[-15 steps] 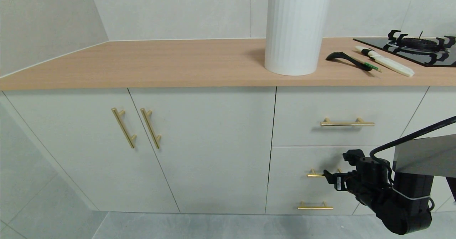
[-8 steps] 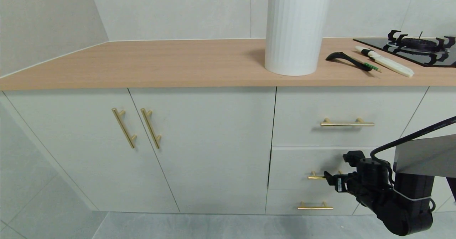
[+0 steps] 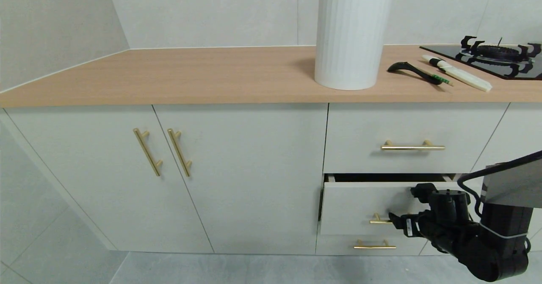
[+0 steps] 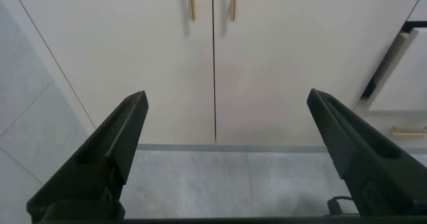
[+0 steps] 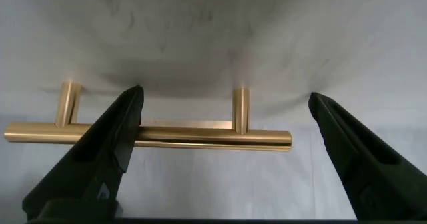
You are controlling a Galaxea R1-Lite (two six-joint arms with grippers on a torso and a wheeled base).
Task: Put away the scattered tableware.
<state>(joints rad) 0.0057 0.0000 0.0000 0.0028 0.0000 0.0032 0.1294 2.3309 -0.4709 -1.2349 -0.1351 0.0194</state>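
Observation:
On the wooden counter [image 3: 190, 74] lie a black spoon [image 3: 411, 70], green-tipped chopsticks [image 3: 443, 80] and a long white utensil [image 3: 460, 74], right of a tall white ribbed container [image 3: 349, 34]. Below them the middle drawer [image 3: 360, 201] stands a little way out, showing a dark gap above its front. My right gripper [image 3: 396, 221] is at that drawer's gold handle [image 3: 379, 221]; in the right wrist view the handle [image 5: 173, 135] crosses between the wide-apart fingers of my right gripper [image 5: 225, 97]. My left gripper [image 4: 227, 97] hangs open and holds nothing, low in front of the cabinet doors [image 4: 213, 51].
A black gas hob [image 3: 495, 57] sits at the counter's far right. The top drawer [image 3: 413, 136] and bottom drawer [image 3: 374, 246] are closed, as are the two doors [image 3: 169, 169] on the left. Grey tiled floor [image 3: 254, 269] runs along the cabinet's base.
The middle drawer has slid out from closed, opening a dark gap at its top. My right gripper has moved back and slightly down along with the handle.

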